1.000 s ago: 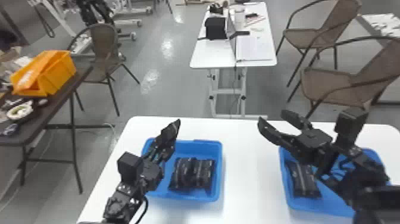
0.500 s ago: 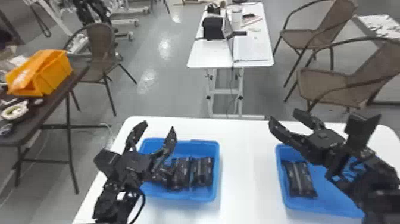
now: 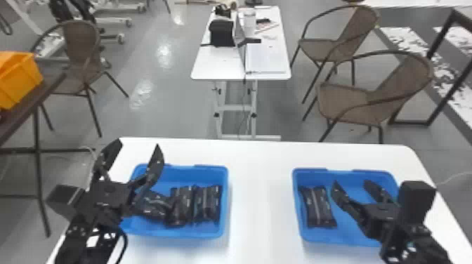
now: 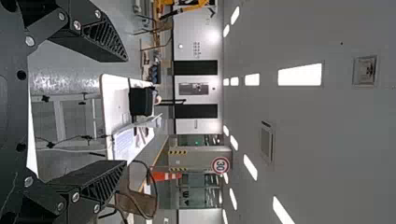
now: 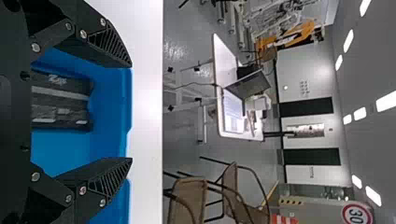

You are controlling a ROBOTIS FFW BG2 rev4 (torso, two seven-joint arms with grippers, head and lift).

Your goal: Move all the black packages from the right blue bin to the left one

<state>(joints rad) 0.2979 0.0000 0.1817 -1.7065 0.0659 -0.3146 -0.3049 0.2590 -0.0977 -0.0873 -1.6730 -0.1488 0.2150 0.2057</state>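
Observation:
In the head view my left gripper (image 3: pixel 138 143) is open above the left part of the left blue bin (image 3: pixel 175 232). That bin holds three black packages side by side, one (image 3: pixel 154 207) partly behind the gripper, another (image 3: pixel 182 205) in the middle, a third (image 3: pixel 208 203) by the right wall. My right gripper (image 3: pixel 351 182), open and empty, is over the right blue bin (image 3: pixel 340 239), to the right of a black package (image 3: pixel 318 207) lying along the left wall. Parted fingers show on the left gripper (image 4: pixel 125 112) and the right gripper (image 5: pixel 130 112), the package (image 5: pixel 60 100) partly hidden.
Both bins stand on a white table (image 3: pixel 260 196), with a bare strip between them. Beyond its far edge are another white table (image 3: pixel 224 66) with a laptop and wicker chairs (image 3: pixel 372 94). A dark table with an orange bin (image 3: pixel 21 77) stands at the left.
My left gripper has opened wider, and a third package has come into view beneath it. The right gripper has moved down over the right bin, nearer its package. The head view has shifted somewhat.

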